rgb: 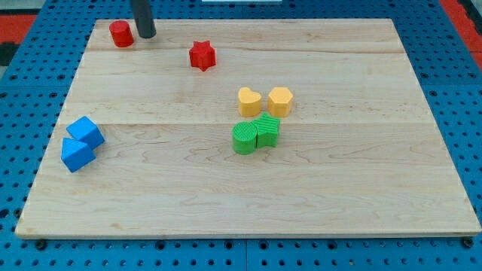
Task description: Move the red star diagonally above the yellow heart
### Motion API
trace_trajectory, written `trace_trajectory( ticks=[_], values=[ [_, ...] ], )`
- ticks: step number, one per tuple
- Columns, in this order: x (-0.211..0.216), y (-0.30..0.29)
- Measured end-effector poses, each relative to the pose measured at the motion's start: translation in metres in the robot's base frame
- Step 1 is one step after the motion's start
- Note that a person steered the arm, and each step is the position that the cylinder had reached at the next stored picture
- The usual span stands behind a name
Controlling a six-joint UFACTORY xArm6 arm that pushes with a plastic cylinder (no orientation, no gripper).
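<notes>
Blue blocks (pixel 81 142) nearest, my tip (pixel 145 35) beside red cylinder (pixel 121 34)

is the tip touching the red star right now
No, my tip sits beside the red cylinder near the view's top, apart from the red star.

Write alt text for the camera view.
My tip rests near the board's top left beside a red cylinder, left of the red star. The yellow heart sits mid-board beside another yellow block, above two green blocks; two blue blocks lie left.
</notes>
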State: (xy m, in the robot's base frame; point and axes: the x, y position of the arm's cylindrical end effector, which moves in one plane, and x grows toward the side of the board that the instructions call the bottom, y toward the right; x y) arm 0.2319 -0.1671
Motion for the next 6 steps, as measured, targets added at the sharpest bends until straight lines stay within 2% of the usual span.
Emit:
trace_trajectory(
  ticks=[6],
  values=[
    [0.01,0.031]
  ],
)
